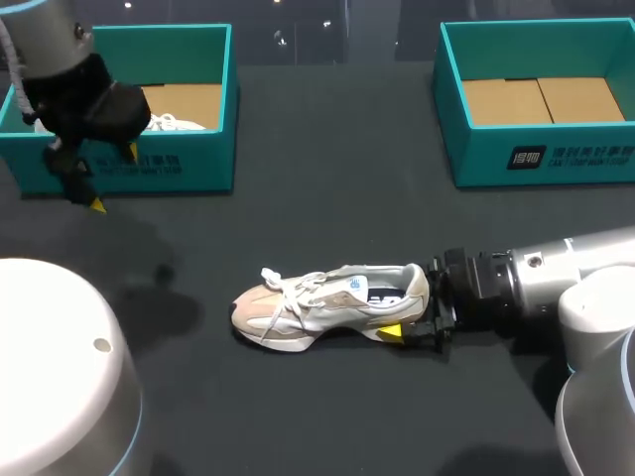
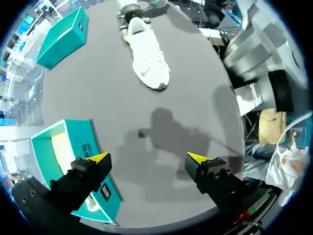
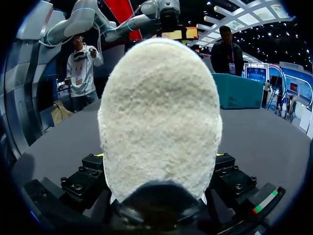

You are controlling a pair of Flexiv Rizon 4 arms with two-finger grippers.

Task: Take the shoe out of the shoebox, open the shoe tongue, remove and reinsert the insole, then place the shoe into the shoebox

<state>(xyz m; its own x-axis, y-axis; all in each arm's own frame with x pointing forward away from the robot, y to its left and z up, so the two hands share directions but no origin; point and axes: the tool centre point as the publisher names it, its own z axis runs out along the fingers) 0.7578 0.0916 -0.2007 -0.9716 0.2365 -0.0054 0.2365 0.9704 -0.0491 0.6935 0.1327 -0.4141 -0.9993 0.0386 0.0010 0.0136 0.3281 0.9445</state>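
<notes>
**Item.** The shoe [image 1: 327, 307] stands on its sole on the table [image 1: 327, 198], in the lower middle of the head view. Its toe points to frame left and its heel to frame right. It is outside both boxes. The upper is pale, in mesh and suede-like panels. White laces [image 1: 293, 288] lie loosely over the tongue [image 1: 354, 288]. In the right wrist view the heel [image 3: 159, 112] shows a nubby, fleecy facing.

**Handling, as judged.**
- The shoe looks light and not fragile.
- The sole looks stiff enough to carry the shoe from one end.
- The collar and upper look soft and would give under pressure.
- The fabric should grip well rather than slip.
- The heel is likely the firmest part of the upper, and a hold there leaves the throat free.
- The tongue is a thin flap, best pinched at its top edge and drawn toward the toe.
- The insole is visible in the opening. It is probably thin and floppy and liable to fold, so the heel edge is the likely place to take it.

**Right end effector** [image 1: 409, 305]. It enters from frame right and pinches the heel from both sides. One yellow tip shows on the near side, by the sole.

**Left end effector** [image 1: 111, 177]. It hangs at upper left, over the front wall of the left shoebox [image 1: 189, 35] and well apart from the shoe. Its fingers are spread wide and hold nothing.

**Surroundings.** The left shoebox holds a second shoe [image 1: 174, 124]. The right shoebox [image 1: 536, 159], at upper right, shows a bare cardboard floor.
</notes>
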